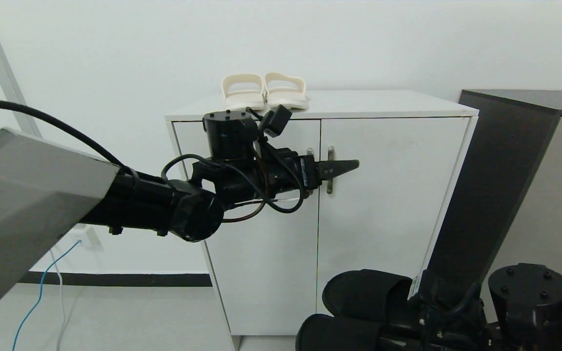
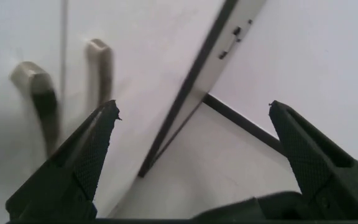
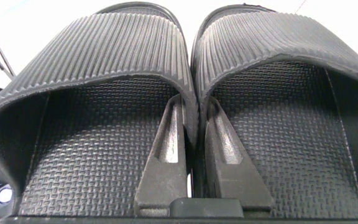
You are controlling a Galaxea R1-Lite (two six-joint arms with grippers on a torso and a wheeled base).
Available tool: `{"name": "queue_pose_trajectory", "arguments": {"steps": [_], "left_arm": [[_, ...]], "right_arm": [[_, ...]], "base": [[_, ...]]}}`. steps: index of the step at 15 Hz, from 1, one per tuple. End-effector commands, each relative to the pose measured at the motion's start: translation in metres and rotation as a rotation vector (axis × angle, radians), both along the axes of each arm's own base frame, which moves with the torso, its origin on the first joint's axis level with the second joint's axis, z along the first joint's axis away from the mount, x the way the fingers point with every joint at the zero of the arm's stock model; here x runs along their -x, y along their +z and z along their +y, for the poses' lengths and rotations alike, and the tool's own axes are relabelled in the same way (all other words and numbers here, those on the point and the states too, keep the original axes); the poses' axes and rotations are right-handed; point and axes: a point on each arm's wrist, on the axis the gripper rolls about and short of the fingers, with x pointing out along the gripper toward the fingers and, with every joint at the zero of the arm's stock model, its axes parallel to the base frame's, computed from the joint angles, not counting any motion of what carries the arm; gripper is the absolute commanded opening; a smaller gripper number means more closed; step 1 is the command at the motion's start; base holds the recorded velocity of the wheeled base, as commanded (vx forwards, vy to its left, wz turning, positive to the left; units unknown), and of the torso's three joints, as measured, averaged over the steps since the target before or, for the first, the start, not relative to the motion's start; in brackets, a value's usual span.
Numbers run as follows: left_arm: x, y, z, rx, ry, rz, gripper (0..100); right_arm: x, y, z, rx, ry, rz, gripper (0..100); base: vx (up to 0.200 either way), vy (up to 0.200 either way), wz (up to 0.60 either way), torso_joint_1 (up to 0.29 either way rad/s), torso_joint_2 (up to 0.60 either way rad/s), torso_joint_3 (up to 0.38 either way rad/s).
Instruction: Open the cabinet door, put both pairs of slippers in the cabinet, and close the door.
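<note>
White-walled room, closed white two-door cabinet (image 1: 383, 209) with cream open-toe slippers (image 1: 264, 91) on top — left gripper (image 2: 192, 107) spread wide, empty — right gripper (image 3: 194, 106) pinching black ribbed rubber slippers (image 3: 123, 50).

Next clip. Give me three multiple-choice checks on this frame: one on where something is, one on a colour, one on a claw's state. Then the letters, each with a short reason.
1. The cream slippers lie: A on the floor; B on top of the cabinet; C inside it.
2. The right claw holds a pair that is: A black; B cream; C red.
3. The left claw is: A shut on a handle; B shut on a slipper; C open, near the door handles.
Answers: 1 B, they sit on its white top. 2 A, its fingers pinch the black slippers together. 3 C, a wide gap shows between its fingers.
</note>
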Motion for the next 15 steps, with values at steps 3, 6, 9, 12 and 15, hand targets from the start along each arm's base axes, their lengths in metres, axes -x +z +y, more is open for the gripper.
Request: {"name": "queue_pose_trajectory", "arguments": {"steps": [3, 6, 9, 12, 15], "left_arm": [[-0.005, -0.004, -0.001, -0.002, 0.084, 0.006, 100], [-0.010, -0.009, -0.004, -0.008, 0.113, 0.013, 100], [-0.019, -0.012, -0.009, -0.018, 0.110, 0.028, 100], [-0.027, -0.015, -0.017, -0.023, 0.102, 0.033, 100], [-0.029, -0.014, -0.022, -0.019, 0.093, 0.027, 100]], "right_arm": [[-0.001, -0.004, 0.001, 0.011, 0.004, 0.011, 0], [-0.002, -0.005, 0.002, 0.015, 0.002, 0.011, 0], [-0.002, -0.005, 0.002, 0.016, 0.003, 0.010, 0], [-0.001, -0.005, 0.001, 0.018, 0.002, 0.010, 0], [-0.001, -0.005, 0.001, 0.019, 0.002, 0.011, 0]], "base": [[0.000, 0.000, 0.00, 0.000, 0.00, 0.000], [0.000, 0.000, 0.00, 0.000, 0.00, 0.000], [0.000, 0.000, 0.00, 0.000, 0.00, 0.000], [0.000, 0.000, 0.00, 0.000, 0.00, 0.000], [0.000, 0.000, 0.00, 0.000, 0.00, 0.000]]}}
